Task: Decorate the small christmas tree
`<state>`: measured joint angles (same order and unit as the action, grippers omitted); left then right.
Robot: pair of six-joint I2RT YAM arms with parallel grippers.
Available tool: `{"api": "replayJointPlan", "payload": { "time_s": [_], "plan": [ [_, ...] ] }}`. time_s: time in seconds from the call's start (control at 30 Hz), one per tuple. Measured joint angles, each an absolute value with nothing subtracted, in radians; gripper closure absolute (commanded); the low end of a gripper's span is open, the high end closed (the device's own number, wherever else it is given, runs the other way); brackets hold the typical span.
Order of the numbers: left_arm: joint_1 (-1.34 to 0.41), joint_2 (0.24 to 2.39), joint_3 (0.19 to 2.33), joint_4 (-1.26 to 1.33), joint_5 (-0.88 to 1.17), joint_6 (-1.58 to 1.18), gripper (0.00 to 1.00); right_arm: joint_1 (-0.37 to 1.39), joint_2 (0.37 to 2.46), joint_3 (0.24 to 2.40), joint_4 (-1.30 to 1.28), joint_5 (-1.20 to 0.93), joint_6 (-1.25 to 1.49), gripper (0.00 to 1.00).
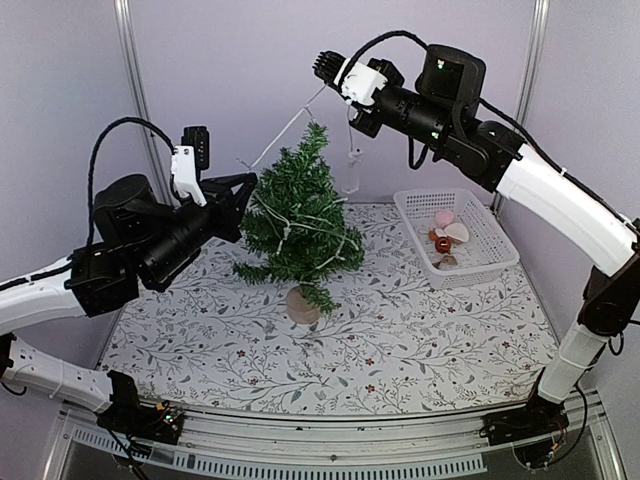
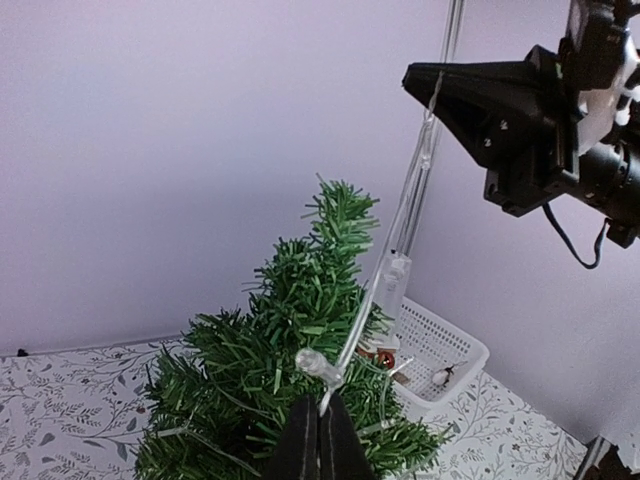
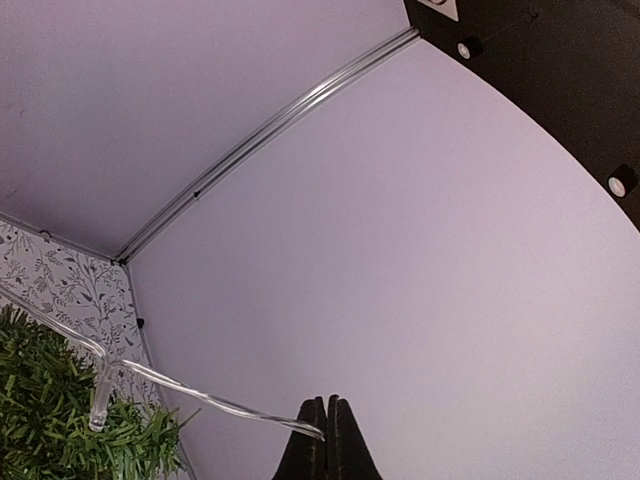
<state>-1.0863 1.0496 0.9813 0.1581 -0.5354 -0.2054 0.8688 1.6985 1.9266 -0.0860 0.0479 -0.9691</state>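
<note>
- Item 1: small christmas tree (image 1: pixel 300 225), dark green and bristly, stood upright near the middle of the table on a pale round stump base (image 1: pixel 302 305).
- Item 2: tablecloth (image 1: pixel 400 340), white with a printed leaf-and-sprig pattern, lay under the tree and the basket.
- Item 3: light string (image 3: pixel 200 394), a clear wire with small clear bulbs, was looped across the tree's branches. From the upper branches it ran up and to the right, taut, to the raised arm.
- Item 4: small clear box (image 1: pixel 352 178) hung on the string beside the tree's tip, clear of the table.
- Item 5: left gripper (image 2: pixel 321 415) was at the tree's left side at upper-branch height. Its jaws were pressed together on the light string, just below 1 bulb.
- Item 6: right gripper (image 3: pixel 326 415) was held high above and to the right of the tree top. Its jaws were pressed together, pinching the upper end of the same string.
- Item 7: white slotted basket (image 1: pixel 497 228) sat on the cloth, to the right of the tree and apart from it.
- Item 8: several small ornaments (image 1: pixel 447 232), pink, pale and reddish-brown, lay in the basket; exact count not legible.
</note>
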Motion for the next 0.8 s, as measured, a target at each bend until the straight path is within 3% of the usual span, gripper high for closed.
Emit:
{"api": "replayJointPlan", "payload": {
  "time_s": [0.8],
  "plan": [
    [-0.899, 1.121, 1.029, 0.082, -0.39, -0.257, 1.0, 0.816, 1.858, 1.995, 0.062, 0.025, -0.945, 1.0]
  ]
}}
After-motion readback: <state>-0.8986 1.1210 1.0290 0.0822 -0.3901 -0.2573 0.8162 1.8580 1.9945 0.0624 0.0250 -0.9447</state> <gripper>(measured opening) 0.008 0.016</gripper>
